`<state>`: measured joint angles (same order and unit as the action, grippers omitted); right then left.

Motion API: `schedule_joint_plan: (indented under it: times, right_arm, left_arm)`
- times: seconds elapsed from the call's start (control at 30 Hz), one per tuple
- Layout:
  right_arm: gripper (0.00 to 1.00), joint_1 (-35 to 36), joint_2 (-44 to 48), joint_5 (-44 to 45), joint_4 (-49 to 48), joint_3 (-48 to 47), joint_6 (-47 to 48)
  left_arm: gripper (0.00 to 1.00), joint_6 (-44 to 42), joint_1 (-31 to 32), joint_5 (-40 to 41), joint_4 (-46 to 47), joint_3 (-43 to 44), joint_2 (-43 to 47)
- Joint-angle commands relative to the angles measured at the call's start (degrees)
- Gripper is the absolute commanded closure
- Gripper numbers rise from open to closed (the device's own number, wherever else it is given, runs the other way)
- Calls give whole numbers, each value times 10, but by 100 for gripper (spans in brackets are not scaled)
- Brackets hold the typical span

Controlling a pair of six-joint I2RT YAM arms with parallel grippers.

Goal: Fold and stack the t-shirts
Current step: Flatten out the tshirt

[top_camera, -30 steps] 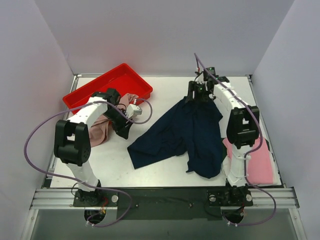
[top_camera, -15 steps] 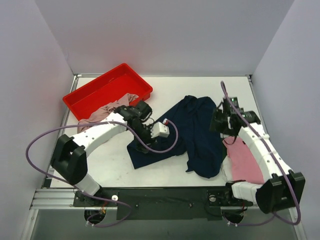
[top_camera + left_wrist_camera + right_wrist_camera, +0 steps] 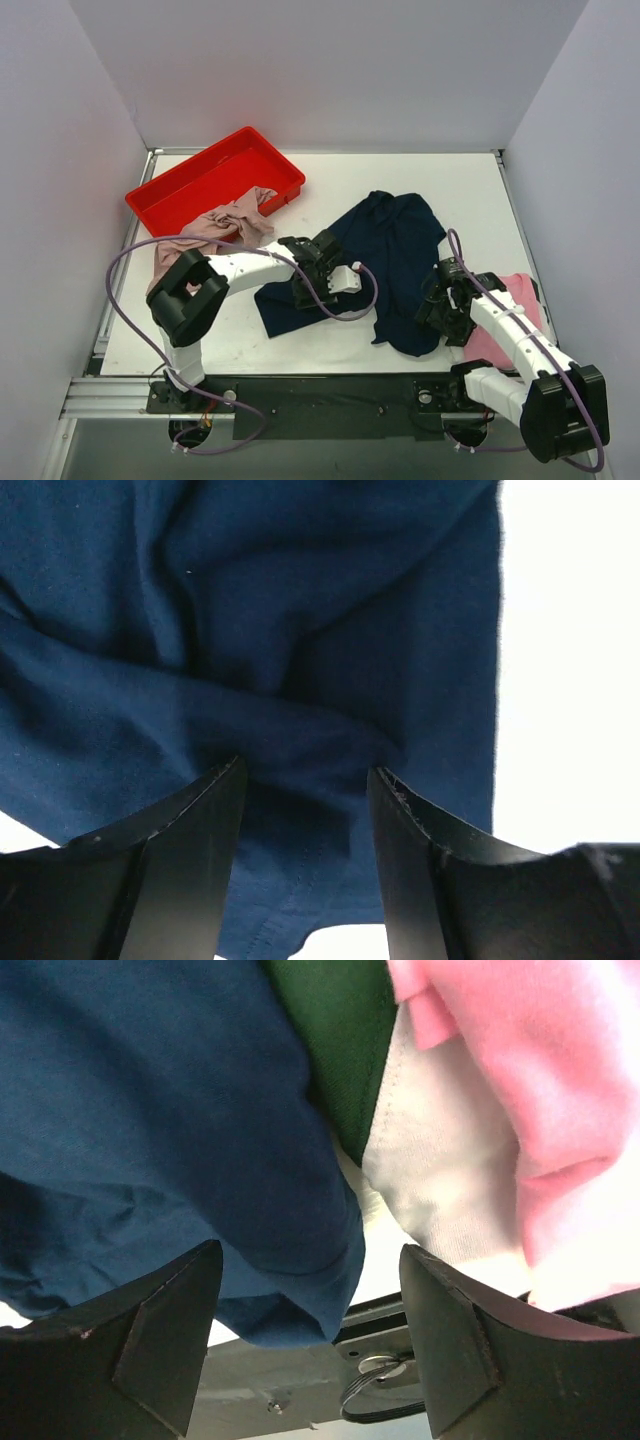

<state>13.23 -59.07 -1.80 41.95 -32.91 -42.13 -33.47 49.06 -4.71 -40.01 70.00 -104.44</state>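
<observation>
Left gripper (image 3: 305, 772) stands part-open, its fingers (image 3: 190, 870) pressed down on the navy t-shirt (image 3: 395, 235), with a raised fold of that cloth lying between the tips. Right gripper (image 3: 310, 1252) is part-open and holds nothing; its jaws straddle the navy hem where it meets the pink t-shirt (image 3: 500, 1080). The navy t-shirt lies crumpled across the middle of the table (image 3: 460, 185). The left gripper is on its near left part and the right gripper at its near right corner. The pink t-shirt lies just beside it on the right, partly under the right arm. The beige-pink t-shirt (image 3: 228, 220) is heaped at the near rim of the red tray (image 3: 195, 178), partly draped over that rim, well apart from both grippers. The left arm lies low, its elbow bent out to the left and its forearm running rightward across the table. The right arm is folded low near the right corner, its forearm pointing left toward the navy cloth.
</observation>
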Motion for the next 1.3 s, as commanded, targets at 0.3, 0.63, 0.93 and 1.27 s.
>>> schedule_joint_plan:
  times: [0.3, 0.63, 0.93, 1.27]
  right_arm:
    - [100, 6, 17, -7, -11, -21, -22]
    - [100, -82, 8, -32, 71, -158, 90]
    - [100, -88, -7, -82, 69, -137, 103]
    - [100, -88, -11, -64, 70, -110, 102]
  left_arm:
    - [100, 17, -113, -64, -28, 50, 64]
    - [95, -22, -268, -191, -149, 142, 86]
    - [82, -25, -323, -170, -128, 138, 49]
    - [44, -14, -335, -150, -119, 148, 42]
